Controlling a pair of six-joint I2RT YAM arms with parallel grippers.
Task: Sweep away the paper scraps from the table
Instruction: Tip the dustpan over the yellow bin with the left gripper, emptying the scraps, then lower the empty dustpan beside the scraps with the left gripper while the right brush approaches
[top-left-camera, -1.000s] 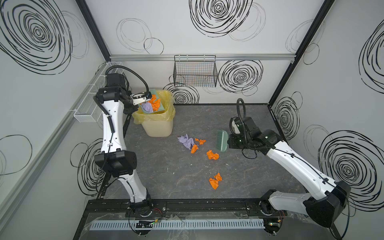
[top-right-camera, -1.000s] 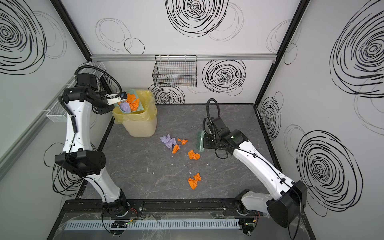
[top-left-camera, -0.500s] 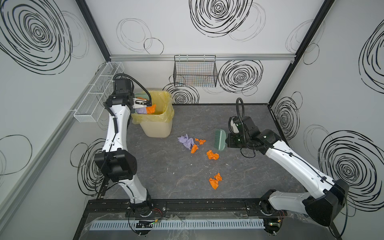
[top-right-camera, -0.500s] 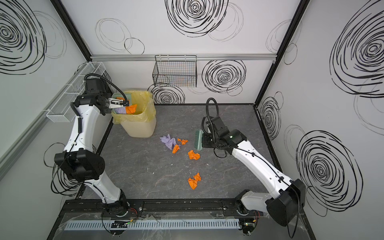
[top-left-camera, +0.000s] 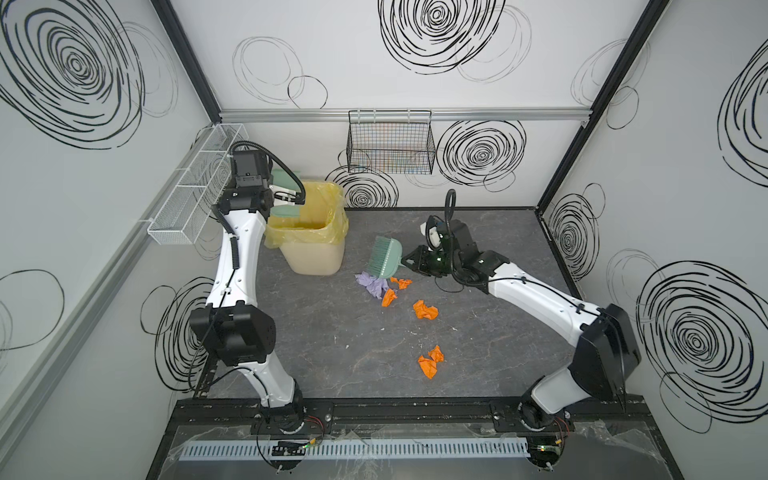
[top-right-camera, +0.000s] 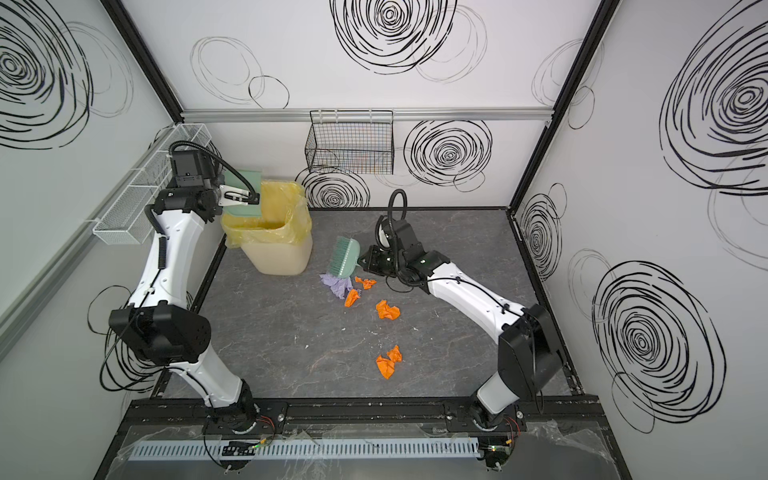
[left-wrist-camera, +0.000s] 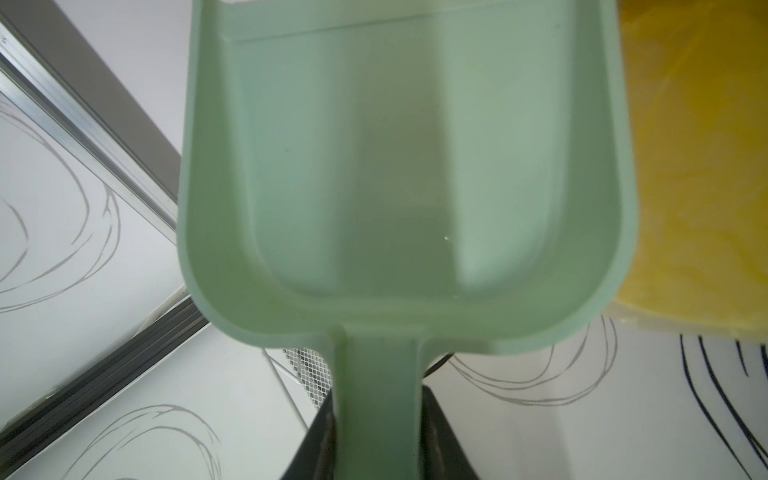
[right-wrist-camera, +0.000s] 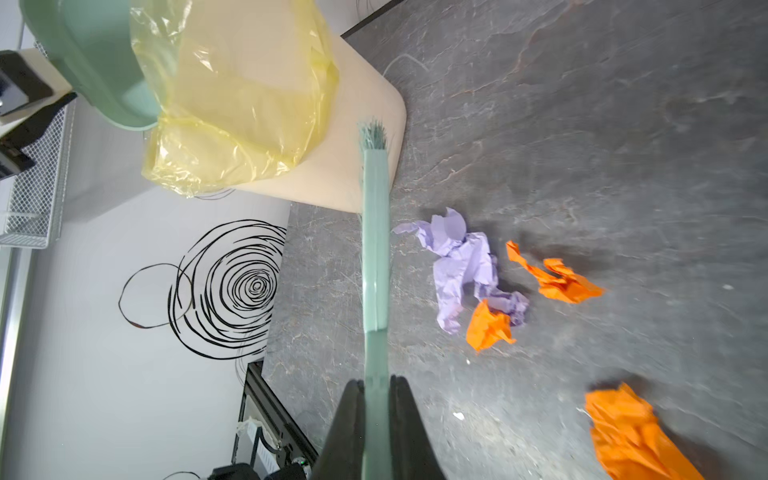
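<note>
The pale green plastic dustpan (left-wrist-camera: 399, 166), loaded with paper a second ago, now stands empty, tipped over the yellow-lined cream bin (top-left-camera: 316, 257). The pale green bristle brush (top-left-camera: 384, 257) has swung left to just beside the crumpled lilac paper scrap (top-left-camera: 371, 284).

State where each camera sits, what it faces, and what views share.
Top views: high at front, looking down on the dark grey veined table; left arm and right arm whole.
Left wrist: along the empty pale green plastic dustpan; left pincer shows.
Right wrist: along the green bristle brush over crumpled orange and lilac paper scraps; right pincer shows.
Shared: every view shows the dustpan.
</note>
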